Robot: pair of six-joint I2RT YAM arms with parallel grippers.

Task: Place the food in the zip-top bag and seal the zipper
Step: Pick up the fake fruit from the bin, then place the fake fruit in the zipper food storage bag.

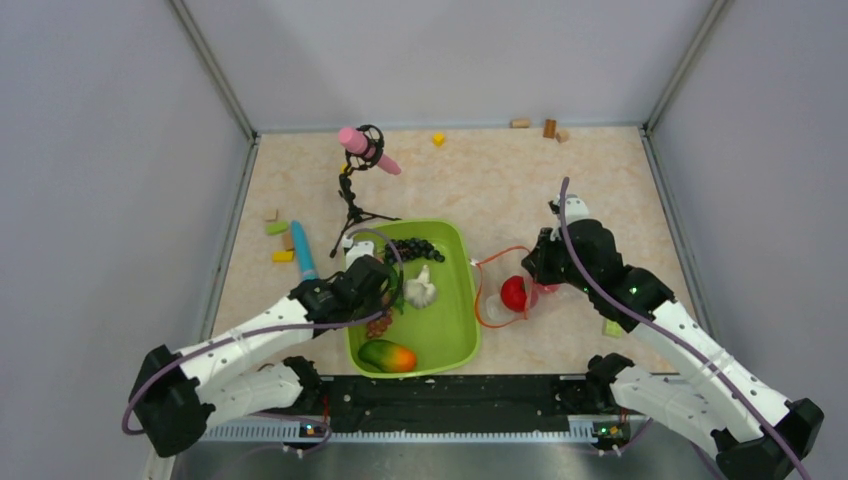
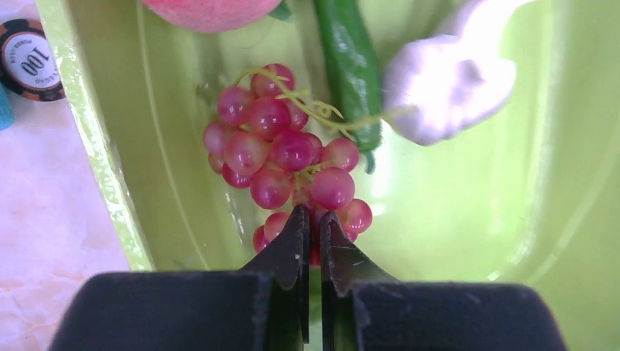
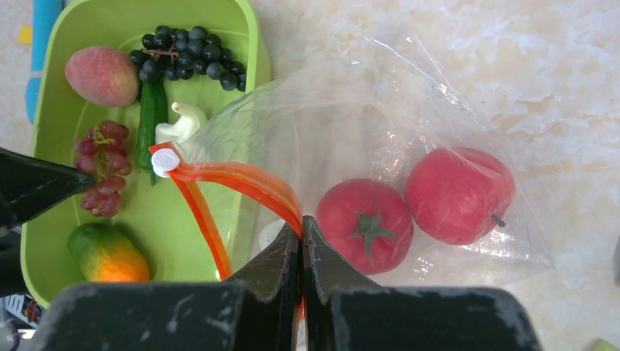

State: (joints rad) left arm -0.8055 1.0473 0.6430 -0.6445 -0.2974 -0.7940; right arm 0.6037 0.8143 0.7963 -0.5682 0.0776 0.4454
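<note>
My left gripper point(image 2: 313, 223) is inside the lime-green tray point(image 2: 512, 219) and shut on the near end of a bunch of red grapes point(image 2: 281, 150). A green cucumber point(image 2: 351, 66) and a white piece point(image 2: 446, 88) lie just beyond. My right gripper point(image 3: 301, 227) is shut on the orange-red zipper point(image 3: 248, 179) of the clear zip-top bag point(image 3: 365, 124), holding its mouth open beside the tray. A tomato point(image 3: 365, 223) and a red apple point(image 3: 457, 194) lie in the bag. The tray point(image 1: 460, 340) also holds dark grapes point(image 3: 186, 55), a peach point(image 3: 101, 75) and an orange-green piece point(image 3: 110, 256).
A small tripod with a pink object point(image 1: 365, 150) stands behind the tray. A light-blue stick point(image 1: 302, 250) and coloured blocks point(image 1: 278, 228) lie left of it. More blocks point(image 1: 548, 127) lie at the back wall. A poker chip point(image 2: 29, 51) lies by the tray's left rim.
</note>
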